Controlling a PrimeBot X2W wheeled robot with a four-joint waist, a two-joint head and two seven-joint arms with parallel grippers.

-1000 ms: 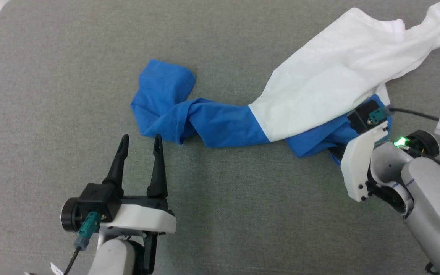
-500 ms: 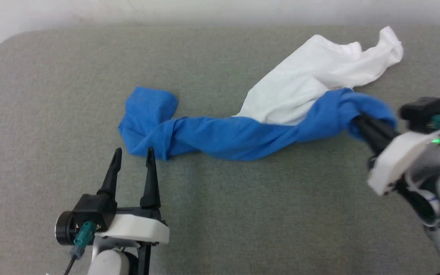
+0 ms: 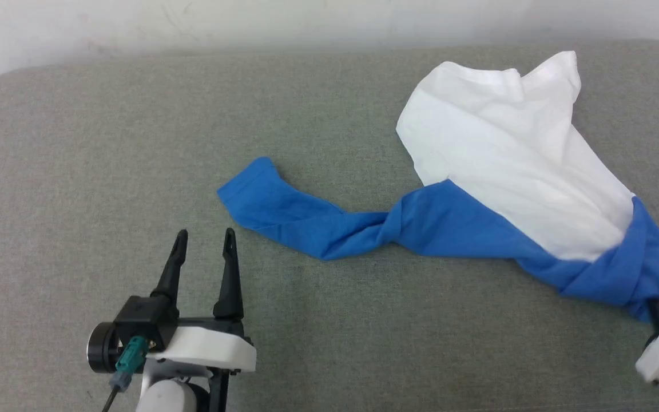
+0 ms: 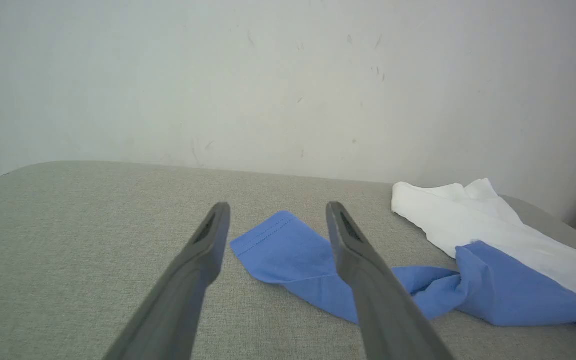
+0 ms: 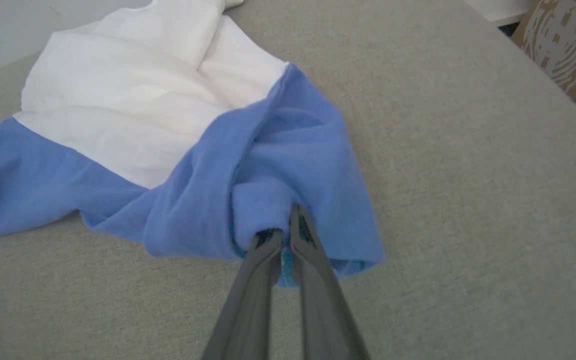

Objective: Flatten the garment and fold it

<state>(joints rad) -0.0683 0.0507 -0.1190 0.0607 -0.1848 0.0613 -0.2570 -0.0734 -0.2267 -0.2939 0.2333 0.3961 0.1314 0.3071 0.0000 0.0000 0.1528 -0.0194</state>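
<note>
**Head view**
- Garment [image 3: 507, 154]: lay crumpled on the grey surface [image 3: 106, 171], right of centre. The white body was spread at the far right. The blue band was twisted like a rope, running from a loose end near the middle to the near right edge.
- My left gripper [image 3: 205, 236]: near left, over the surface, fingers spread wide with nothing between them. It was apart from the garment, whose blue end lay beyond and right of the tips.
- My right gripper [image 3: 656, 309]: near right corner, dark tips buried in the blue bunch at the band's right end. I could not read the jaws here.
- Wall [image 3: 192, 23]: pale, along the far edge.

**Left wrist view**
- Left gripper [image 4: 277, 210]: both fingers wide apart, empty, clear of the cloth.
- Garment [image 4: 468, 290]: the blue end, with a stitched hem, lay flat beyond the fingers. The twist was farther right and the white part at the far right.
- Wall [image 4: 268, 75]: scuffed, behind the surface [image 4: 68, 225].

**Right wrist view**
- Right gripper [image 5: 283, 225]: fingers pinched almost together, with a fold of blue cloth clamped between the tips.
- Garment [image 5: 133, 115]: blue cloth bunched around the tips, the white panel beyond at the left, the remainder lying on the surface [image 5: 468, 200].
- Box [image 5: 563, 45]: brown cardboard with pale print, far right, past the surface's edge.
</note>
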